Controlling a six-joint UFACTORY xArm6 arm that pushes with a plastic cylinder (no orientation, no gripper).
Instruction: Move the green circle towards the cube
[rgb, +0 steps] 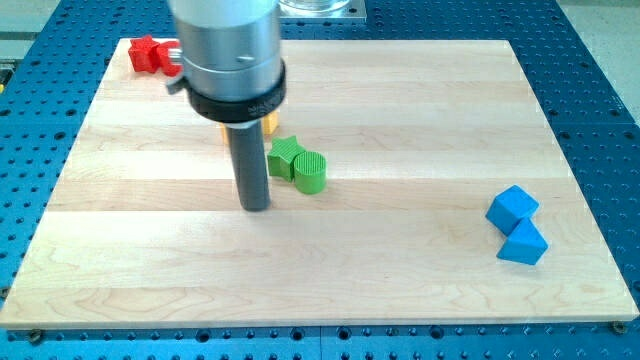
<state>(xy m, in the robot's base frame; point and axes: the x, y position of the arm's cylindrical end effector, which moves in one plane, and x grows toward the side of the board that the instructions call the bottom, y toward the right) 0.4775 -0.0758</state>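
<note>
Sitting on the wooden board (400, 120), my tip (256, 207) is resting just to the view's left of the green circle (311, 172), slightly toward the view's bottom from it. No pincer is fitted here, only the bare rod, so nothing is being held or clamped; the tip is standing apart from the circle by a narrow gap, as far as this angle is letting me judge.

Lying well apart from the green circle, toward the view's right and somewhat toward the bottom, the blue cube (512, 207) is touching a second blue block (524, 243) just below it. So the tip, the circle and the cube are falling on a bent line, with the tip on the far side of the circle from the cube. That is favouring a push toward the view's right.

Pressing against the circle's upper left is a green star-like block (284, 155). Behind the rod, an orange block (268, 125) is showing only partly. A red block (150, 54) is lying far up-left of the circle.
</note>
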